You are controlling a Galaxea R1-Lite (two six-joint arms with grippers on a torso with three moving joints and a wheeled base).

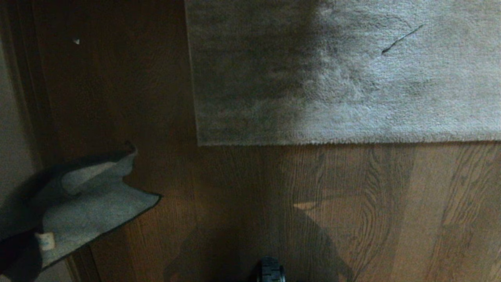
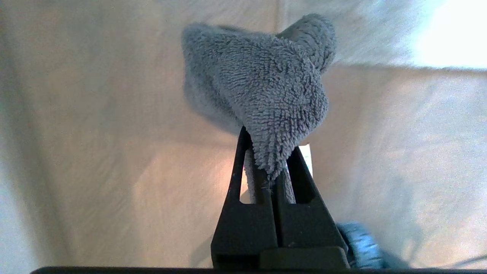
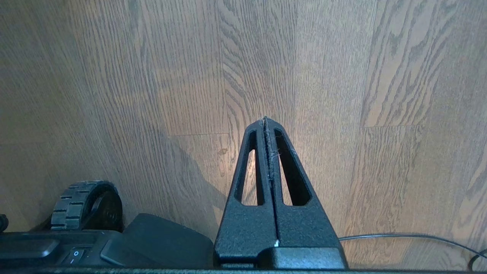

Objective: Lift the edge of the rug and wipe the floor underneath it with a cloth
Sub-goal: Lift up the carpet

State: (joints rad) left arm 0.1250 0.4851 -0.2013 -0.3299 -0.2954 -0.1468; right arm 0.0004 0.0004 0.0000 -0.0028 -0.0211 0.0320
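The light-grey rug [image 1: 352, 70] lies flat on the brown wood-grain floor [image 1: 352, 215]. Its rug edge [image 1: 332, 141] runs straight across the head view and ends in a corner [image 1: 199, 143]. At the lower left hangs the grey cloth [image 1: 94, 203] with dark trim and a white tag [image 1: 47, 241], clear of the rug. My left gripper [image 2: 271, 152] is shut on a bunched fold of this cloth [image 2: 266, 87], seen against the floor. Low over bare floor [image 3: 152, 76], my right gripper [image 3: 265, 120] is shut on nothing, with lint on its pads.
A pale wall [image 1: 11, 137] and dark baseboard border the floor on the left. My base wheel [image 1: 270, 270] shows at the bottom centre. Another wheel [image 3: 87, 205] and a thin cable [image 3: 399, 236] lie near the right gripper. A dark thread [image 1: 403, 38] sits on the rug.
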